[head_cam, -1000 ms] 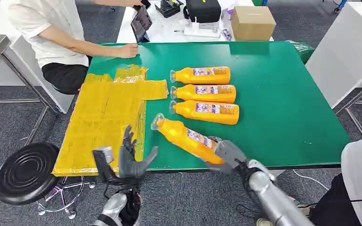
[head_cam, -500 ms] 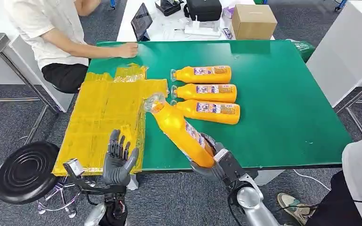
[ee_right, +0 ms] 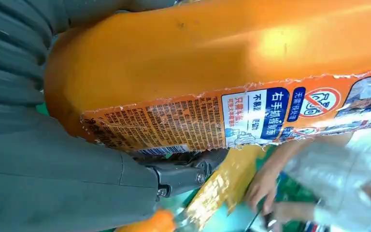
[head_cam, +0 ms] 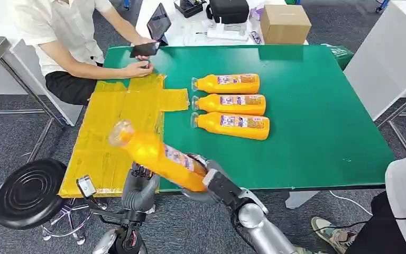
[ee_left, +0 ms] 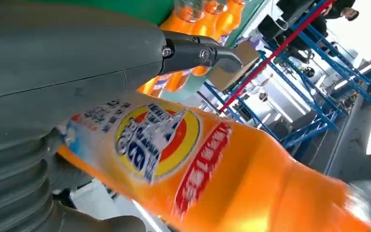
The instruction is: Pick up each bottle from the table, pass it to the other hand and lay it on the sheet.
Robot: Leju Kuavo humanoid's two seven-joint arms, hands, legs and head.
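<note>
Grey carpet surrounds the green table [head_cam: 317, 132], and at the far left of the head view you see a black round stool [head_cam: 29, 193] by the table's corner. Above it, in the upper left, a person [head_cam: 63, 37] sits with both hands on the table edge, holding a dark phone [head_cam: 144, 49]. Right of the stool, the yellow sheet [head_cam: 116, 132] covers the table's left part, its near edge hanging over the rim. At the lower middle, your left hand [head_cam: 137, 188] sits under the held bottle [head_cam: 156, 156]; its fingers are open and do not grip the bottle. In the left wrist view the bottle's label lies right against the grey cover. Your right hand [head_cam: 211, 185] is wrapped around the bottle's base, carrying it tilted in the air, cap end toward the sheet and blurred. Further right, three bottles [head_cam: 230, 103] lie side by side on the bare green, caps pointing at the sheet. Beyond the table, top centre, a cardboard box [head_cam: 284, 24] and a black case [head_cam: 227, 10] rest on a white desk
</note>
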